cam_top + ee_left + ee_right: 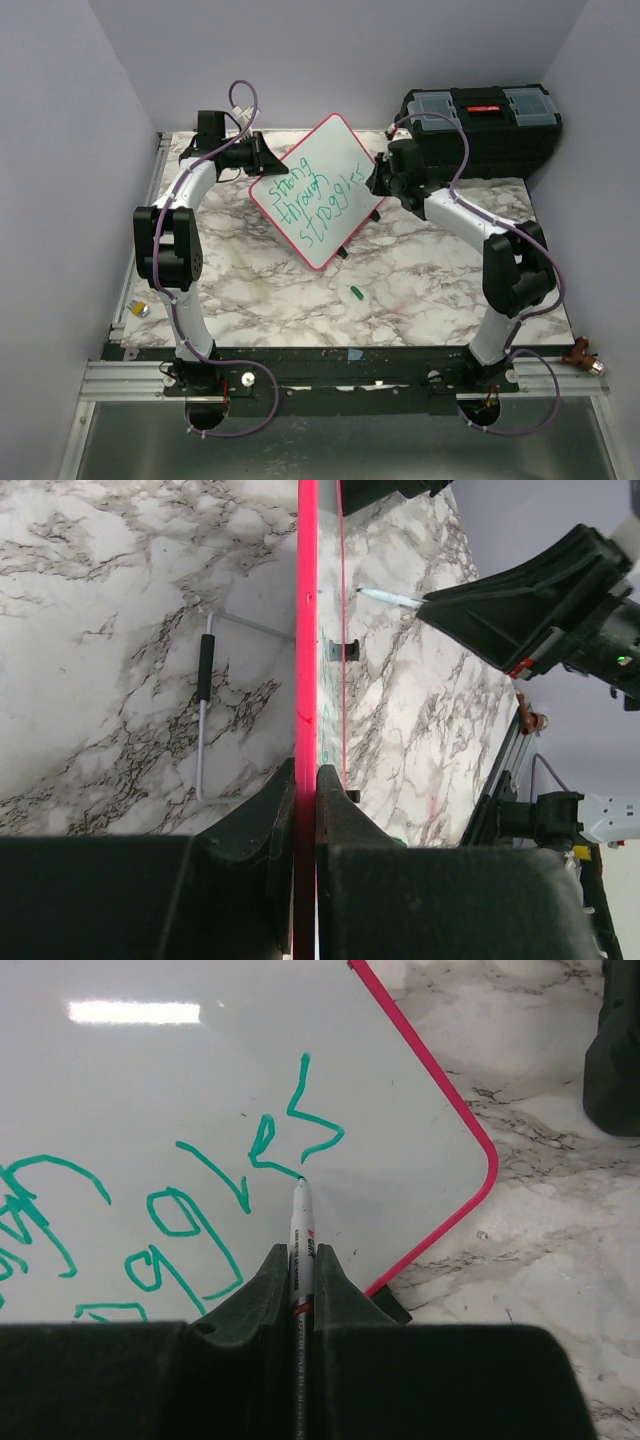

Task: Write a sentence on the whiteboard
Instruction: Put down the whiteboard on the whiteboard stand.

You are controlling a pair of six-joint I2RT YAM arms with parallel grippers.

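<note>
Top cam: whiteboard (320, 190) tilted over tabletop (430, 280), btwn both arms. Left wrist: left end effector (305, 775) pinched tight on board's pink edge. Right wrist: right end effector (303, 1255) clamps marker (301, 1225), tip just off board near end of green sentence (215, 1166).

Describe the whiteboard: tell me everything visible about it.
The whiteboard is a square, glossy white panel with a thin pink-red frame and rounded corners, turned diamond-wise over the marble table. A green handwritten sentence in three lines reads roughly "strong through struggles". The left gripper is shut on its frame edge. The right gripper holds a marker whose tip is just off the surface near the last letters. A wire prop with a black sleeve shows behind it.
</note>
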